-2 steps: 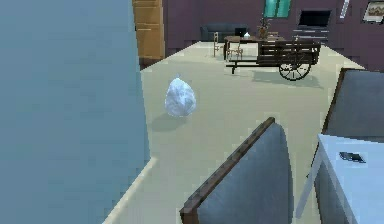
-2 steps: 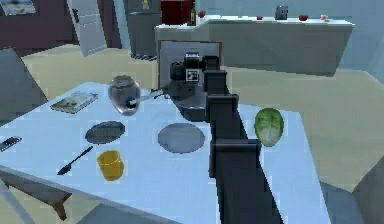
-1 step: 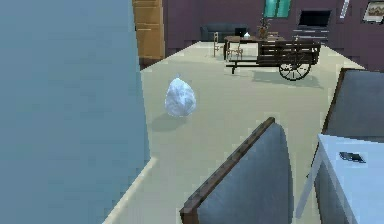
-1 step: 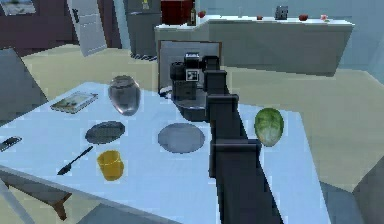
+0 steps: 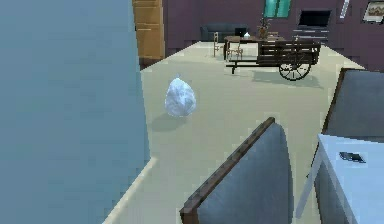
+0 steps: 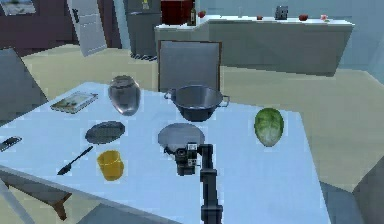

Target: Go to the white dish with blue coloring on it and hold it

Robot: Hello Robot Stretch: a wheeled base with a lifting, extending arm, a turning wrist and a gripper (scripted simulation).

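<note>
On the pale table (image 6: 290, 180) in the arm side view lie two round grey dishes: a flat plate (image 6: 105, 131) toward the left and a deeper dish (image 6: 180, 136) near the middle. Neither shows clear white or blue. The dark arm (image 6: 209, 192) rises from the bottom edge, and my gripper (image 6: 184, 158) ends at the near rim of the deeper dish. I cannot tell whether it touches the dish or holds anything.
Also on the table: a metal pot (image 6: 195, 102), glass jar (image 6: 124, 94), green cabbage (image 6: 268, 127), yellow cup (image 6: 110, 164), black spoon (image 6: 75, 160), booklet (image 6: 74, 101). A chair (image 6: 188, 62) stands behind. Ahead: grey-blue wall (image 5: 60, 100), chair back (image 5: 250, 180), whitish lump (image 5: 180, 97), wooden cart (image 5: 275, 55).
</note>
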